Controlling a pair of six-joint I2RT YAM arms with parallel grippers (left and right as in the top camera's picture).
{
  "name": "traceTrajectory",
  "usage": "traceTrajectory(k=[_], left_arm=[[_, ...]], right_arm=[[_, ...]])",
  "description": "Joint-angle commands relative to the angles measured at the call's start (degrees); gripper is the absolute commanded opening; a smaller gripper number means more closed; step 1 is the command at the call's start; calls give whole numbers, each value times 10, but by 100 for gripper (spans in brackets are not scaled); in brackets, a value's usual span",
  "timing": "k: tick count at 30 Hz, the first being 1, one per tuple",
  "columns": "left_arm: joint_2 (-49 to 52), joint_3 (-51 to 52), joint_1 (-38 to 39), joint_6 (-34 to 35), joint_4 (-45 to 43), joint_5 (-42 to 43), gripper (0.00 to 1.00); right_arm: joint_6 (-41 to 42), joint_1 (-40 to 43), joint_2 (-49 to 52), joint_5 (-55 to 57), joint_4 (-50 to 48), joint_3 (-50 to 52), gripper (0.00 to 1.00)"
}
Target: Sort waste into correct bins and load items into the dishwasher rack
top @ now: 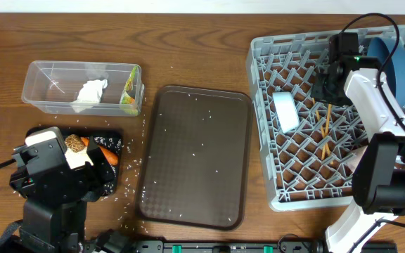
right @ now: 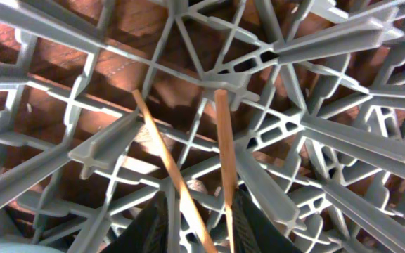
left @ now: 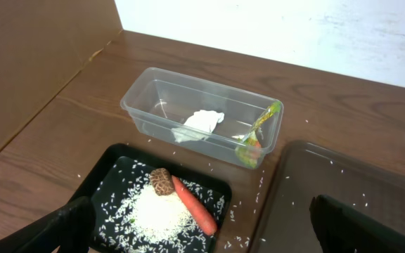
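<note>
Evidently the loading step is in hand, and the pair of chopsticks (right: 221, 140) is its object. Nearest, at about 8 o'clock on the table (top: 188, 42), the left gripper (left: 202, 228) hangs with its jaws spread wide and empty above the shallow black tray (left: 107, 172). This matt rectangle holds a smooth tapered carrot (left: 195, 205), a knobbly brown lump (left: 162, 180) just beside the carrot's upper end, and a heap of white rice (left: 153, 211). More grains lie scattered on the wood and over the brown serving tray (top: 195, 126) at the centre, which is finely textured with rounded corners. At 3 o'clock the grey rack (top: 260, 84), a rigid plastic lattice of ribs and pegs, carries a glossy small white bowl (top: 285, 111). Toward 1 o'clock in it, the dark-blue dish (top: 392, 63) appears to stand on edge. The right gripper (right: 202, 204) is down in the rack, its dark fingers narrowly flanking both thin wooden sticks, which lie across the ribs. Whether it pinches them or merely brackets them, I cannot tell. Next, I judge, it must draw away from the sticks, close its fingers and lift straight up, lest a slender stick snag or slip through the grid. Farthest, at 10 o'clock, the clear tub (top: 41, 77) holds the crumpled napkin (top: 90, 91) and the yellow-green wrapper (top: 129, 98).
</note>
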State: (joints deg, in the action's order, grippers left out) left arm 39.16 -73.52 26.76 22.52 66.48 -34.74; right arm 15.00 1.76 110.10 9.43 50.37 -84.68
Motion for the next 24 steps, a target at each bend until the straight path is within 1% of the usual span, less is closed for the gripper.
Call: traceTrajectory(k=[1, 9, 13, 17, 24], left_arm=[[1, -2, -2, 5, 1, -9, 98], [1, -2, -2, 5, 2, -9, 98], [1, -2, -2, 5, 2, -9, 98], [1, -2, -2, 5, 1, -9, 98], [1, -2, -2, 5, 2, -9, 98]], right_arm=[[-34, 11, 8, 9, 17, 1, 23], [-35, 13, -34, -9, 22, -19, 24], [-35, 14, -48, 12, 15, -19, 24], [-36, 16, -44, 33, 15, -17, 24], [-44, 24, -12, 32, -3, -17, 24]])
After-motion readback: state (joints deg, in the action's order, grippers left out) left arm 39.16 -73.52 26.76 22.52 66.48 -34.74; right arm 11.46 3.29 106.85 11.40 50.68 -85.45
